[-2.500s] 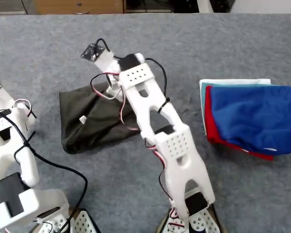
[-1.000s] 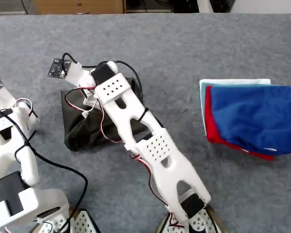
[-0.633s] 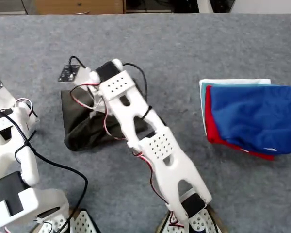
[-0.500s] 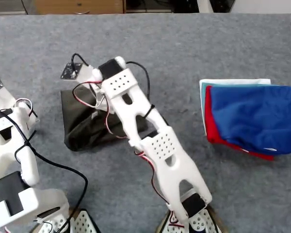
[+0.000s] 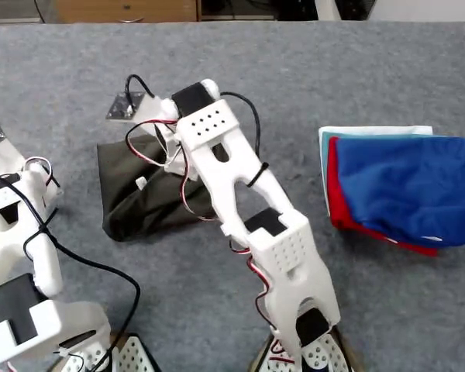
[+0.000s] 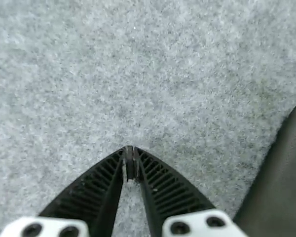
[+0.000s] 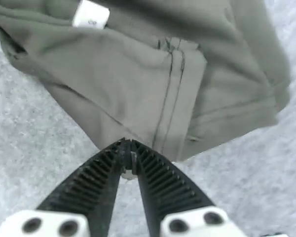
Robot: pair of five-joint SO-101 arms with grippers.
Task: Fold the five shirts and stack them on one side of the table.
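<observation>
Dark shirt (image 5: 139,198) lies loosely folded on the worktop (image 5: 333,77). Right gripper (image 7: 127,165), clenched, sits at its edge; left gripper (image 6: 129,165), clenched, hangs beside it. Folded stack (image 5: 403,190) lies well apart from it.

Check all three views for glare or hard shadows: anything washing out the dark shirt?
High view: even light, no glare or hard shadows on the table; the dark shirt shows its folds only faintly. Left wrist view: flat light on the table, and the ribs of the left gripper are visible. Right wrist view: shirt seams and folds are readable, and its white tag is bright.
</observation>
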